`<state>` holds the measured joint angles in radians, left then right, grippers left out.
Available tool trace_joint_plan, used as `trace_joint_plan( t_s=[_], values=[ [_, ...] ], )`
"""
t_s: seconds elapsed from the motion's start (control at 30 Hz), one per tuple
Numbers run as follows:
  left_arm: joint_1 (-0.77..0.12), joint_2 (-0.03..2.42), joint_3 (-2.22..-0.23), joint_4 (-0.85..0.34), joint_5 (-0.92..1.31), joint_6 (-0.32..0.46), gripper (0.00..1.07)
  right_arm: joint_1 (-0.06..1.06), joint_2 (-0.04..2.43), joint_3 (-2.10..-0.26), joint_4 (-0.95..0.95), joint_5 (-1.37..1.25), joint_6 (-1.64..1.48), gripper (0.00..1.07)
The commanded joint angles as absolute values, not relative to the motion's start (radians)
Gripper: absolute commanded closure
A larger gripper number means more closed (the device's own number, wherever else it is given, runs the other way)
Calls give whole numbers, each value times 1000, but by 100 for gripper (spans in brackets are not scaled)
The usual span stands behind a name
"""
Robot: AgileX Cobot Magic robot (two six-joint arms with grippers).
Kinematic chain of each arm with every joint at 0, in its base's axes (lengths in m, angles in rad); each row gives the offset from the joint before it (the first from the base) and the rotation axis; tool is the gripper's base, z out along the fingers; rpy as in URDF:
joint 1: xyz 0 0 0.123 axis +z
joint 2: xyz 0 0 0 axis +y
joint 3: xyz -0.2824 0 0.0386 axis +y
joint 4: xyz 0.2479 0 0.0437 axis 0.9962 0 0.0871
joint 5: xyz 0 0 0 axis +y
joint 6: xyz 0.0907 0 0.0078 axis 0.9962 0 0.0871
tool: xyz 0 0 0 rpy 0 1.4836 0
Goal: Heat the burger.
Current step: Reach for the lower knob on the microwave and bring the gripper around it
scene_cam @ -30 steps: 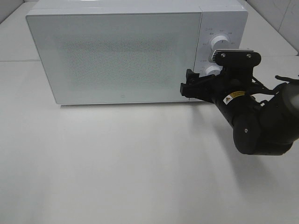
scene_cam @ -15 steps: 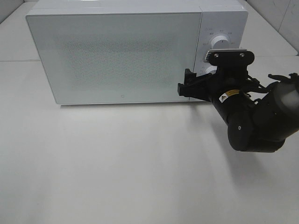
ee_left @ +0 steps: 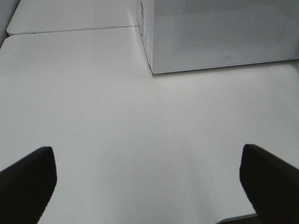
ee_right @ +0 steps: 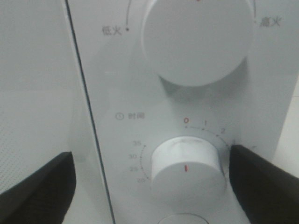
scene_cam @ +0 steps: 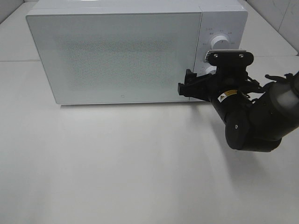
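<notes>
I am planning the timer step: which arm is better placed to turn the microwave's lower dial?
Right. The right gripper faces the lower dial, open jaws on either side of it. The left gripper hangs over the table near the microwave's other end.

the microwave [scene_cam: 117, 56] stands at the back of the table [scene_cam: 117, 163], its door on the left and two dials on the right. the upper dial [ee_right: 198, 39] sits above the lower dial [ee_right: 186, 168]. the right gripper [ee_right: 152, 184] is just before the lower dial, one finger to each side.
</notes>
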<state>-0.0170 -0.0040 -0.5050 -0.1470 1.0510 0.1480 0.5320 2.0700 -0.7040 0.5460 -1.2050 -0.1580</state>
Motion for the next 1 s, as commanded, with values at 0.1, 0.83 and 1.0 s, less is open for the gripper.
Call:
trace_joint_plan(
  t_s=[0.1,0.83,1.0],
  values=[
    [-21,-26,-503,-153,1039,142,4,519,2068,-728,535,-1332,-169,21],
    [-21,-26,-503,-153,1039,142,4,508,2068,-728,551,-1342,-172,55],
    [-21,-26,-503,-153,1039,142,4,508,2068,-728,551,-1342,-172,75]
  ],
)
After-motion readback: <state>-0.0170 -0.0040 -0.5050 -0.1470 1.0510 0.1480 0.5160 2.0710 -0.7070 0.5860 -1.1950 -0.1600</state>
